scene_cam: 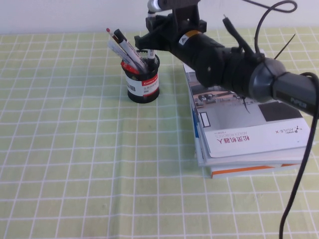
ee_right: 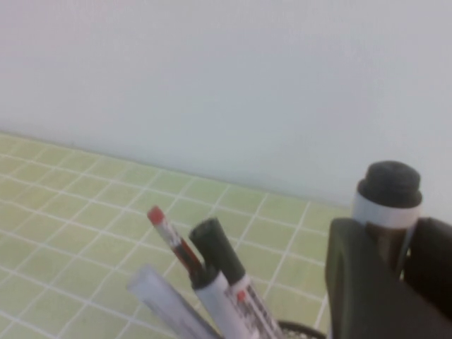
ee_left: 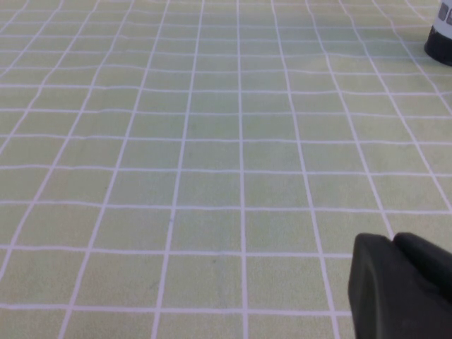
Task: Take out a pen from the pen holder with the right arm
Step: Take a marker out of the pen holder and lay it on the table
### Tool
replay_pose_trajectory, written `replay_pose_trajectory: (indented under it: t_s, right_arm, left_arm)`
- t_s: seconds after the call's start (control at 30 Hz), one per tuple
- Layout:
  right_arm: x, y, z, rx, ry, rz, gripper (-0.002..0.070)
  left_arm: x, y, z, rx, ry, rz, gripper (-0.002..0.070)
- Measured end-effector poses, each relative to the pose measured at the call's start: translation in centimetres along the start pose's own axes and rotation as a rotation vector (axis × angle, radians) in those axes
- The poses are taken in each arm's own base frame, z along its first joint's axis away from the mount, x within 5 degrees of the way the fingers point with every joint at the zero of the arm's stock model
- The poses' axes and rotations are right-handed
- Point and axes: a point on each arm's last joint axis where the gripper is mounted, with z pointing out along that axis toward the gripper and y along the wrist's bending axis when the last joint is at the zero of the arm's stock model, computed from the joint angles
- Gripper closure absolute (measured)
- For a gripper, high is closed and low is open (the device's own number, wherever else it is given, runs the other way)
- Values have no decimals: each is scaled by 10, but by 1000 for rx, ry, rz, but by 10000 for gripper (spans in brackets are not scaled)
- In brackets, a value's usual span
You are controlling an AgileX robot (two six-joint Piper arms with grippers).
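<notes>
A black mesh pen holder (scene_cam: 143, 83) with a white and red label stands at the back of the green checked cloth, with several pens (scene_cam: 124, 46) leaning out to its left. My right gripper (scene_cam: 149, 50) hovers over the holder's right rim. In the right wrist view my right gripper (ee_right: 395, 240) is shut on a pen (ee_right: 388, 201) that has a black cap and a white band; the other pens (ee_right: 212, 272) lean beside it. My left gripper (ee_left: 392, 244) hangs low over bare cloth, fingers together, and the pen holder (ee_left: 441, 35) sits far off at that view's corner.
A stack of books and brochures (scene_cam: 249, 132) lies on the right side of the table, under my right arm. A black cable (scene_cam: 299, 189) hangs down at the right edge. Behind the holder stands a pale wall (ee_right: 226, 85).
</notes>
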Motion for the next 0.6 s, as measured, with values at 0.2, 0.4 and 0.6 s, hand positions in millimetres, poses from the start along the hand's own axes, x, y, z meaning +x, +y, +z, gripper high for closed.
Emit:
replay_pose_trajectory:
  t_s: [0.2,0.4,0.6]
  right_arm:
    - [-34,5,-18,-23,-30,-20,578]
    - [-75,10,-44,-50,-60,-28,578]
    - [-118,17,-83,-95,-38,-71,578]
  left_arm:
    - [0,0,0,0,0,0,680]
    - [0,0,0,0,0,0,680]
    - [0,0,0,0,0,0,680]
